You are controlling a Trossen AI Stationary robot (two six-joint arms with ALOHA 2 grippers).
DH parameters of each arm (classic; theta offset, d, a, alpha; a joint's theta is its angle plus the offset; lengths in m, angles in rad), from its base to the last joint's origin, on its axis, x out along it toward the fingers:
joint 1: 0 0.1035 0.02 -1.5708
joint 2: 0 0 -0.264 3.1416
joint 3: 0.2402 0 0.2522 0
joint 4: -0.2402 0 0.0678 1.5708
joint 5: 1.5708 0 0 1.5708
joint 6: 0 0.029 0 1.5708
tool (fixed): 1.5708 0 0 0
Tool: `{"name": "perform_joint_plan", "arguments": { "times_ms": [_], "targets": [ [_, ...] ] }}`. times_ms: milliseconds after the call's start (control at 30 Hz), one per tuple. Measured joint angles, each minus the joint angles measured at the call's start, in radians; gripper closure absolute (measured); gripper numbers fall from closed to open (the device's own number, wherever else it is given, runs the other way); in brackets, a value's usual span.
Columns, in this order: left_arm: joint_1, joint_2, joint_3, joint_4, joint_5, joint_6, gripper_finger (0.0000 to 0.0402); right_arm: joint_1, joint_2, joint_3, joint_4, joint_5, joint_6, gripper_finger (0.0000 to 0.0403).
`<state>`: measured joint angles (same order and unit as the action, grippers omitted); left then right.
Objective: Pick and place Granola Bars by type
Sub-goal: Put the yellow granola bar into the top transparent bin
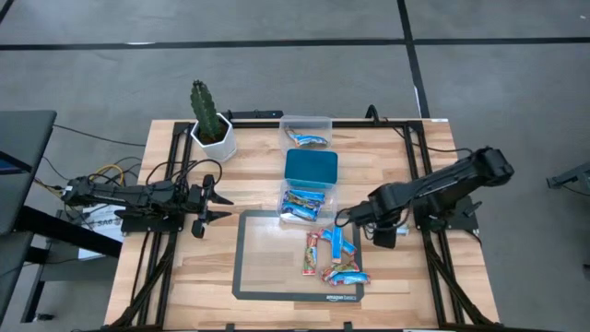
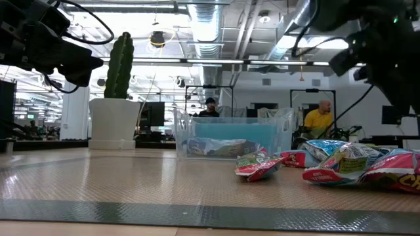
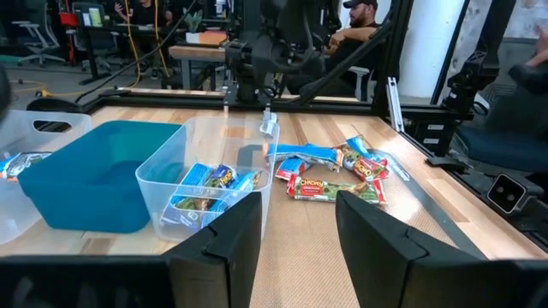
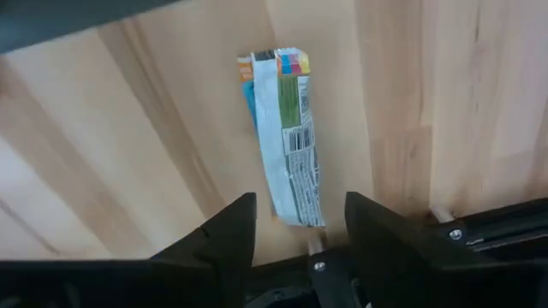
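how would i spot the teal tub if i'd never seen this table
On the wooden table, three small square tubs run in a line from the back edge to the dark mat. The teal tub is the middle one. It alone is solid-coloured; the tubs either side are clear and hold blue-wrapped bars.

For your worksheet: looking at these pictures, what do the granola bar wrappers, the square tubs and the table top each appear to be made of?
Granola bar wrappers: probably thin glossy plastic film, since they crinkle and catch the light.
Clear tub: see-through, so probably rigid plastic.
Teal tub: opaque and smooth-walled, likely plastic too.
Table top: pale wooden planks with visible grain and a matte look, though it could be laminate.
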<state>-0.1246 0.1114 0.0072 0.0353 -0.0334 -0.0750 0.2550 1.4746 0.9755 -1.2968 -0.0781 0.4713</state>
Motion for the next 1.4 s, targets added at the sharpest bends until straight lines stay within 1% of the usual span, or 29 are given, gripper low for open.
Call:
{"name": "perform_joint_plan", "arguments": {
  "times_ms": [100, 233, 433, 733, 900, 1000, 1400],
  "targets": [
    [0.000, 0.000, 0.000, 0.000, 0.000, 0.000, 0.0258, -0.003, 0.050, -0.001, 0.004, -0.006, 0.005, 0.0224],
    [0.000, 0.000, 0.000, 0.000, 0.000, 0.000, 0.0258, -0.025, 0.110, -0.001, 0.024, -0.058, 0.044, 0.0220],
    [0.000, 0.000, 0.000, 0.000, 0.000, 0.000, 0.0258, -0.048, 0.167, -0.001, 0.059, -0.054, 0.053, 0.0220],
    [0.000, 0.000, 0.000, 0.000, 0.000, 0.000, 0.0258, -0.048, 0.230, -0.001, 0.093, -0.051, 0.044, 0.0212],
    [0.000, 0.000, 0.000, 0.000, 0.000, 0.000, 0.0258, -0.046, 0.233, -0.001, 0.107, -0.049, 0.000, 0.0206],
    [0.000, 0.000, 0.000, 0.000, 0.000, 0.000, 0.0258, -0.045, 0.233, -0.005, 0.108, -0.030, -0.002, 0.0204],
    [0.000, 0.000, 0.000, 0.000, 0.000, 0.000, 0.0258, -0.024, 0.233, -0.092, 0.202, -0.029, -0.001, 0.0216]
  ]
}}
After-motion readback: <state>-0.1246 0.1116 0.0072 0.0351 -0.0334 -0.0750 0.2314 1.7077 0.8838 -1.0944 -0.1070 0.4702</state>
